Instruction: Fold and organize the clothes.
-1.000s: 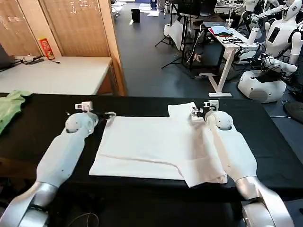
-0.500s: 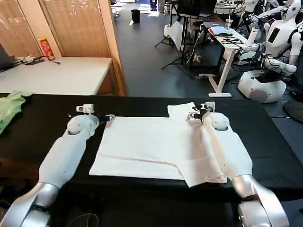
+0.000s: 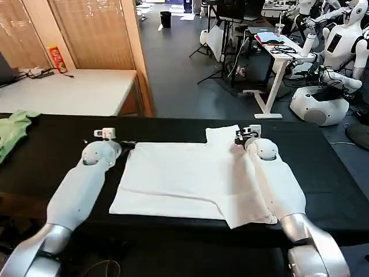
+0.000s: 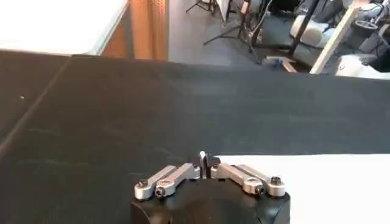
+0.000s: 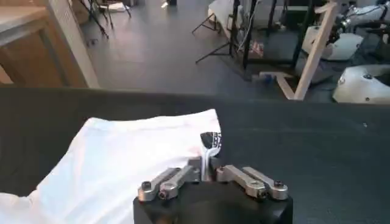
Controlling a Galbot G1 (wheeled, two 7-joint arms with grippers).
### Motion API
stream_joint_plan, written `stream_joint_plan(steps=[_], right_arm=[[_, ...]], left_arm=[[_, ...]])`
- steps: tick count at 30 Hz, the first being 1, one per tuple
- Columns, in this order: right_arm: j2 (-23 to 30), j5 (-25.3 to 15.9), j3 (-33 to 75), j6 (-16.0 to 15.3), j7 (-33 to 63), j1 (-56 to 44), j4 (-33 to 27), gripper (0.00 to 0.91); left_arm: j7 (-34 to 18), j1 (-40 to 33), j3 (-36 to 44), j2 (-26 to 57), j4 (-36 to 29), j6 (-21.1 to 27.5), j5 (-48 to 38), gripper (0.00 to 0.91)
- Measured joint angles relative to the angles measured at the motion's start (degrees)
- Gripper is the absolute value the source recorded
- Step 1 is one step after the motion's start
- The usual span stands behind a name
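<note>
The white T-shirt (image 3: 184, 173) lies flat on the black table (image 3: 52, 150), with one side folded inward and a sleeve sticking out at the far right. My left gripper (image 3: 130, 143) sits at the shirt's far left corner, its fingers pressed together (image 4: 205, 159) right at the cloth's edge (image 4: 329, 189). At the far right edge, next to the sleeve, my right gripper (image 3: 236, 138) is shut (image 5: 207, 155) on a thin fold of the T-shirt (image 5: 134, 158). A bit of black print shows just past its fingertips.
A light green garment (image 3: 12, 130) lies at the table's far left corner. Behind the table stand a white side table (image 3: 69, 89) with a red canister (image 3: 56, 59), a wooden partition, and parked robots (image 3: 334, 57) at the back right.
Both arms have shifted only slightly; the left gripper's tips have drawn a little closer to the shirt's corner. The shirt lies as it did.
</note>
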Motion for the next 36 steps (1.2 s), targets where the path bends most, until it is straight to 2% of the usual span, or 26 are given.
stream_joint_plan(steps=[4,10,14,18,23,30,36], right_arm=[[-1.02,0.29,-0.44,1.85,-0.55,-1.56,3.80,0.059],[-3.97,2.71,-0.37,1.60,-0.57,-5.55,11.99,0.059],[-7.08,5.06,0.37,0.16,-0.44,-9.06,18.59,0.059],[-10.42,5.61,1.80,-1.38,-0.44,-13.58,25.57,0.059],[-13.92,7.68,4.17,-2.47,-0.53,-19.01,31.99,0.059],[-18.05,9.52,6.78,-4.52,0.00,-26.59,40.21,0.059],[-20.85,9.92,9.25,-7.80,2.06,-34.52,48.46,0.059]], left_arm=[[-0.06,0.42,-0.10,0.69,-1.30,-0.17,-0.02,0.107],[-0.52,1.74,-0.13,2.65,-5.42,0.00,-2.09,0.107],[-1.48,3.54,-0.45,4.86,-9.53,0.64,-4.72,0.107],[-1.99,6.99,-1.67,7.80,-15.17,1.22,-6.62,0.107],[-2.04,12.05,-3.88,11.86,-22.82,1.45,-7.42,0.107],[-2.13,20.47,-7.97,17.04,-32.51,1.51,-8.28,0.107],[-2.06,28.82,-11.53,20.79,-39.34,0.80,-8.36,0.107]])
